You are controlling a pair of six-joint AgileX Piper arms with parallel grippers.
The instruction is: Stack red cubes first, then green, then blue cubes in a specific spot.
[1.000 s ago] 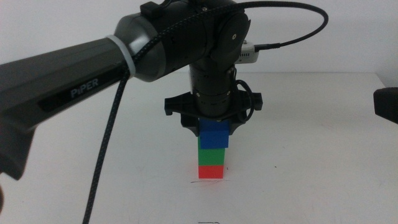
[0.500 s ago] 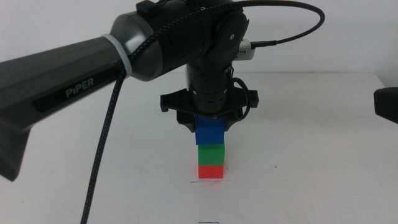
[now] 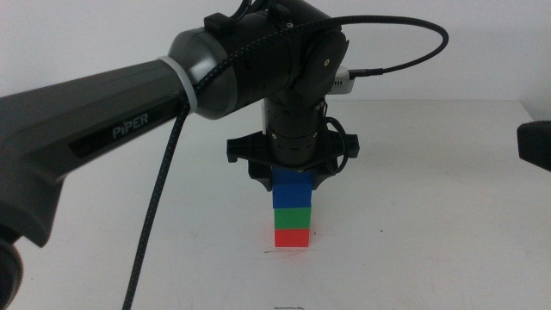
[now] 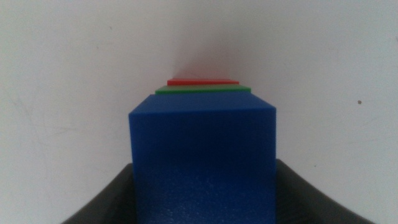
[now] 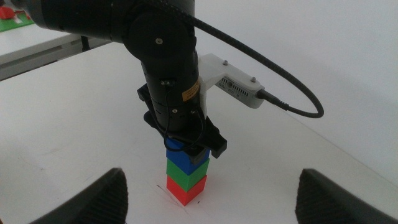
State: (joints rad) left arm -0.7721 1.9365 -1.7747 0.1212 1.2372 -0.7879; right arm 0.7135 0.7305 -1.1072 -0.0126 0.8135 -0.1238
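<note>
The work surface is a plain white table (image 3: 448, 215) against a pale wall, with a thin dark mark on the tabletop just in front of the stack. The red cube (image 3: 291, 237) rests on the table at that spot, the green cube (image 3: 291, 216) sits squarely on it, and the blue cube (image 3: 291, 190) is on top of the green one, with no gap visible between them in the middle view. The left gripper (image 3: 291, 176) points straight down over the stack and is clenched on the blue cube, one jaw on each side face; the left wrist view shows the blue block filling the space between the jaws, with thin green and red edges beyond it. The right gripper (image 5: 211, 196) waits well apart at the table's right side, jaws spread wide and holding nothing. Judged from this, the colour order is complete; what remains is release of the blue cube and a clean vertical withdrawal. The risk is dragging the top cube sideways on release.
</note>
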